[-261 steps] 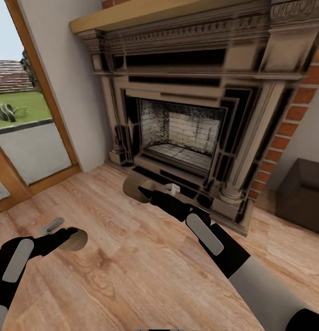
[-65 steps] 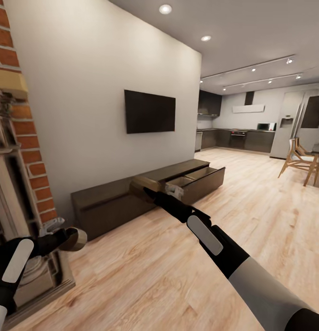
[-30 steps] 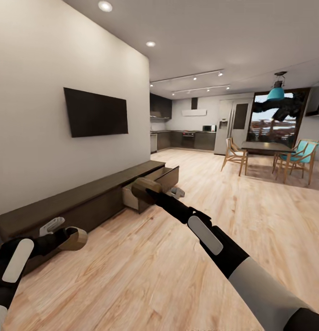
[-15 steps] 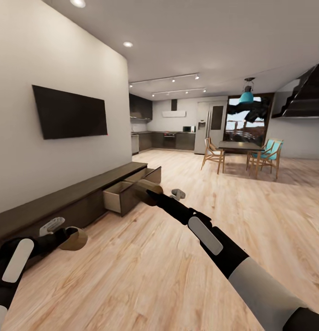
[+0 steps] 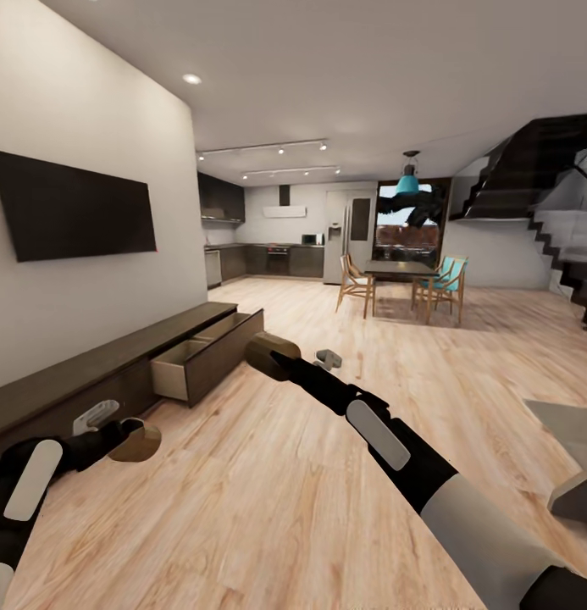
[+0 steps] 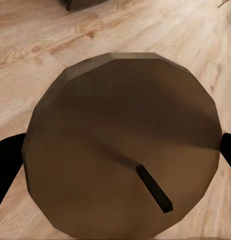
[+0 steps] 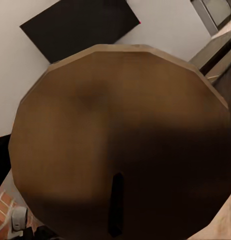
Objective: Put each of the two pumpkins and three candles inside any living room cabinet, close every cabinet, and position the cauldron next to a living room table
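The view has swung from fireplace to living room, where the cabinet waits at ten o'clock, drawer open. Left gripper and right gripper each clamp a candle, carried for stowing.

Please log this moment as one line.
phase: transit | left gripper: candle | right gripper: candle | cabinet: drawer open
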